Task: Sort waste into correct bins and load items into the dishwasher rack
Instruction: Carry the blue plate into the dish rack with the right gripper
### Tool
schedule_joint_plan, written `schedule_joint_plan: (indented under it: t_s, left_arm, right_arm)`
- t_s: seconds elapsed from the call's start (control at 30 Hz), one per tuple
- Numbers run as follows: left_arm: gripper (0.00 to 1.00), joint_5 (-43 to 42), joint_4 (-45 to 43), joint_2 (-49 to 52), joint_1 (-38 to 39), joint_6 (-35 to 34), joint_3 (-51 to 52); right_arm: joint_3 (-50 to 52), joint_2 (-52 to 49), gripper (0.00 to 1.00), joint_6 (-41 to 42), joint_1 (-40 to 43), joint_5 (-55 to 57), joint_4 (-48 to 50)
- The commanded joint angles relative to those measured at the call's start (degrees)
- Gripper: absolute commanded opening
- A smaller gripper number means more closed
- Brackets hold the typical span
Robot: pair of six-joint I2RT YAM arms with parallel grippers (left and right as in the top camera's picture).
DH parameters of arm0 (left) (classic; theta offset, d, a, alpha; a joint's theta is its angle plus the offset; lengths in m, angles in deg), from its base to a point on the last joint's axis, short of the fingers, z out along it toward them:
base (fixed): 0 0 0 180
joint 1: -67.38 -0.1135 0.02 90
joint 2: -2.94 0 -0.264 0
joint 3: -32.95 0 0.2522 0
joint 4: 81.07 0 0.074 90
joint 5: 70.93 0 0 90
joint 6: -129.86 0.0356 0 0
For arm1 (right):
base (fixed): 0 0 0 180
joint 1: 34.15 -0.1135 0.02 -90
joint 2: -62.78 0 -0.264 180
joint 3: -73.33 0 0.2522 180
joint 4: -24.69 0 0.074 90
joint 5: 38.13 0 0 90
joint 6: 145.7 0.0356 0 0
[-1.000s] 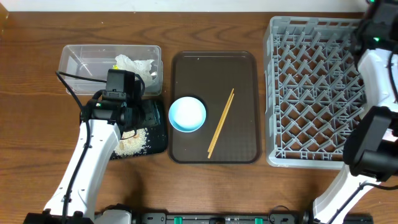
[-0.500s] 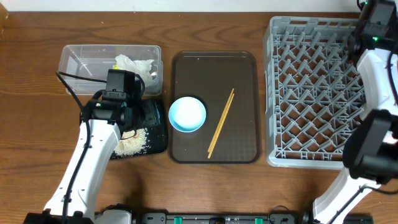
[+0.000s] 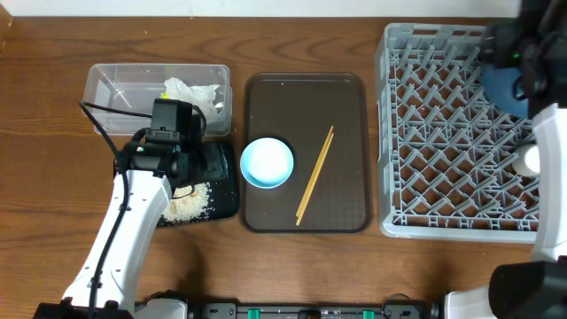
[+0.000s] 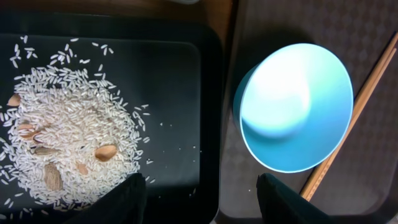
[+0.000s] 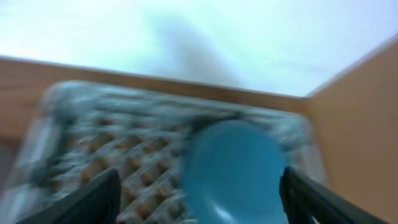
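Note:
A pale blue bowl [image 3: 267,163] and wooden chopsticks [image 3: 314,175] lie on the brown serving tray [image 3: 347,97]. The bowl [image 4: 292,106] also shows in the left wrist view. Rice scraps [image 4: 62,149] lie in the black tray [image 4: 168,62]. Crumpled white tissue [image 3: 193,94] lies in the clear tub [image 3: 115,89]. My left gripper [image 4: 202,199] is open and empty over the black tray's right edge. A dark blue plate [image 3: 502,85] stands in the grey rack [image 3: 443,133]. A white cup [image 3: 529,161] sits in the rack. My right gripper [image 5: 199,186] is open in front of the blurred plate [image 5: 239,165].
The rack fills the right side of the table, and its edge [image 5: 68,99] shows blurred in the right wrist view. My right arm [image 3: 554,142] reaches over the rack's right side. My left arm [image 3: 124,230] crosses the front left. Bare wood lies along the front edge.
My right arm has swung away over the rack's far right corner, and the dark blue plate and a white cup now show in the rack. My left arm has not moved.

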Motion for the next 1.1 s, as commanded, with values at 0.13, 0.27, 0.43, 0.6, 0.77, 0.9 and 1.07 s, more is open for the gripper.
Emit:
schedule_joint_plan:
  t_s: [0.13, 0.27, 0.43, 0.6, 0.77, 0.9, 1.07]
  left_arm:
    - [0.61, 0.8, 0.7, -0.1, -0.2, -0.5, -0.4]
    - [0.61, 0.8, 0.7, -0.1, -0.2, -0.5, -0.4]
    - [0.61, 0.8, 0.7, -0.1, -0.2, -0.5, -0.4]
    - [0.61, 2.8, 1.7, -0.1, -0.2, -0.5, -0.4]
    - [0.61, 9.8, 5.1, -0.1, -0.2, -3.0, -0.4]
    - [0.61, 11.0, 6.1, -0.1, -0.9, -3.8, -0.4]
    - [0.61, 11.0, 6.1, -0.1, -1.1, -3.8, -0.4]
  right_arm:
    - [0.2, -1.3, 0.77, 11.2, -10.7, -10.2, -8.9]
    - [0.2, -2.1, 0.78, 13.3, -17.6, -10.2, -12.5]
    - [0.2, -5.0, 0.78, 17.2, -25.2, -10.2, -15.6]
    - [0.2, -10.5, 0.74, 22.1, -30.6, -10.2, -17.0]
    - [0.2, -16.5, 0.72, 24.8, -35.7, -12.0, -17.3]
    - [0.2, -20.7, 0.64, 25.6, -39.3, -13.6, -17.3]
    - [0.2, -25.4, 0.50, 28.7, -42.4, -12.9, -16.9]
